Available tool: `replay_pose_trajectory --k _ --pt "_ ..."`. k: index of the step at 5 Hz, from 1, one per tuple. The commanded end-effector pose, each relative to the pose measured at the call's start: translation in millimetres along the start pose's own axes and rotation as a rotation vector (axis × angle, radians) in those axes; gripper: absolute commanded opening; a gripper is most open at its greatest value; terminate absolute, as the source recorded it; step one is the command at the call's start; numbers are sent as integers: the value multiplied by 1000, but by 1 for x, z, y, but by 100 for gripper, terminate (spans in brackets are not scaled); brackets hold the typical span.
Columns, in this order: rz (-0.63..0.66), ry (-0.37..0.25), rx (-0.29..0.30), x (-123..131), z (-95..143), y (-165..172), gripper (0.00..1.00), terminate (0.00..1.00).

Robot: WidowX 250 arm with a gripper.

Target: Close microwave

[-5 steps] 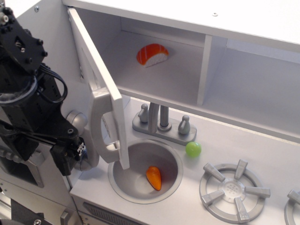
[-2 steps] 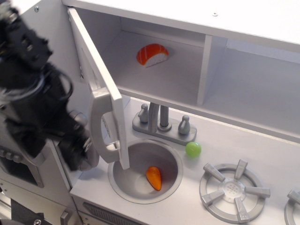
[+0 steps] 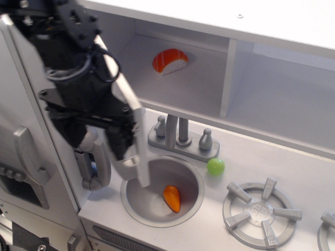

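Observation:
The microwave (image 3: pixel 209 78) is a grey-white box compartment, and it stands open. Its flat door (image 3: pixel 135 112) sticks out towards me, nearly edge-on, over the sink. The lower end of the door's grey handle (image 3: pixel 127 163) shows below the arm. My black gripper (image 3: pixel 118 141) is against the door's outer left face at handle height, and it is blurred. I cannot see how its fingers stand. The arm hides most of the door's face, window and buttons. An orange-and-white toy sushi (image 3: pixel 170 60) lies inside the compartment.
A round sink (image 3: pixel 152 183) below the door holds an orange toy (image 3: pixel 171 197). Behind it are a faucet (image 3: pixel 180 133) and a green ball (image 3: pixel 215 166). A burner (image 3: pixel 260 212) is at the right. A tall grey door with a curved handle (image 3: pixel 29 157) stands at the left.
The arm has moved up and to the right, from left of the door onto its outer face. The door's free edge has shifted slightly to the right.

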State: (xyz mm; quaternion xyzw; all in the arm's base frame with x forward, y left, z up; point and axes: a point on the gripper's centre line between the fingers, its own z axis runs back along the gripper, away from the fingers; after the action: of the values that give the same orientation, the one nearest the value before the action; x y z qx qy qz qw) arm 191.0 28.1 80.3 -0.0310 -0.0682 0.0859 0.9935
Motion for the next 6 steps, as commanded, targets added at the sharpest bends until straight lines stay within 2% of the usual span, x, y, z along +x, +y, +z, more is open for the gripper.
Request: replay_pose_trajectory --k 1,2,4,5,6 --pt "13 -88 -13 22 7 -19 100 0" --pt "27 -105 -42 35 8 -33 100 0" --pt "40 -93 -110 55 14 -63 100 0" --pt "38 -107 -108 58 14 -73 100 0" --pt "57 -153 -103 70 12 -78 100 0"
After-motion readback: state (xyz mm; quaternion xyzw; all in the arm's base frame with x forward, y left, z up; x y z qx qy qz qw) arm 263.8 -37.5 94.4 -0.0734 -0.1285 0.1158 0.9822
